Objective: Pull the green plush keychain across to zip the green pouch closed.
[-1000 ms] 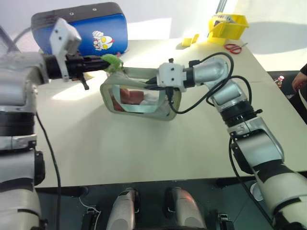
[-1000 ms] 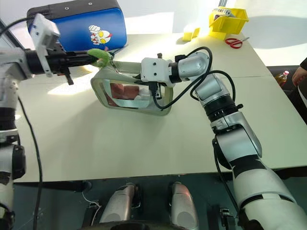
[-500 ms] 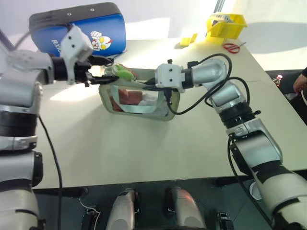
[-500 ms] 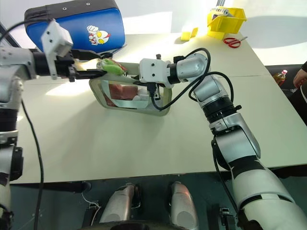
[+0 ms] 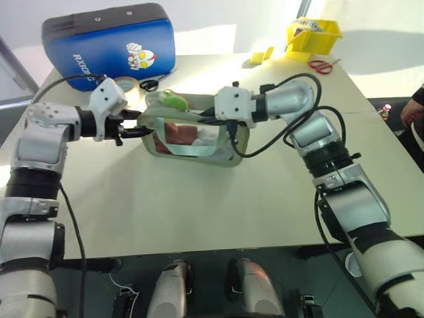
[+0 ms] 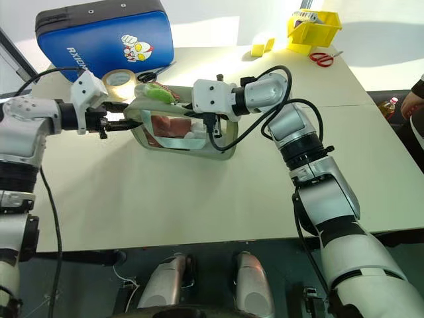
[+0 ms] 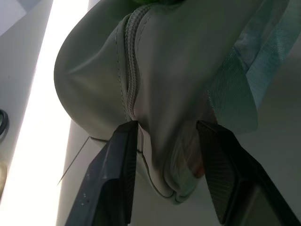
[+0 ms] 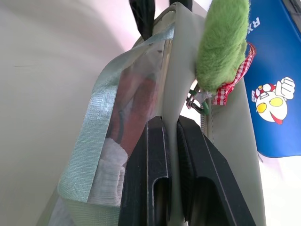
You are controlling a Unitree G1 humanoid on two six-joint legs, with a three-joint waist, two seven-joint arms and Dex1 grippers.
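Head views: green pouch point(image 5: 192, 136) mid-tabletop point(image 5: 199, 199), green plush keychain point(image 5: 173, 101) on its top edge.
Left wrist: my left end effector point(image 7: 164, 136) straddles the pouch's left end, parted.
Right wrist: my right end effector point(image 8: 170, 127) pinches the pouch, steadying it.

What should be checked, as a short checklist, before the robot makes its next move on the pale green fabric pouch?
1. Right gripper pinches the top edge of the pale sage-green fabric pouch: ok.
2. Left gripper straddles the pouch's end corner, fingers either side: ok.
3. Left gripper firmly clamped on that corner: not yet.
4. Fuzzy lime-green plush keychain free, lying on the pouch's top edge with no gripper on it: ok.
5. Zip fully closed along the top: cannot tell.
6. Big blue case with cartoon figure stands behind, apart from the pouch: ok.
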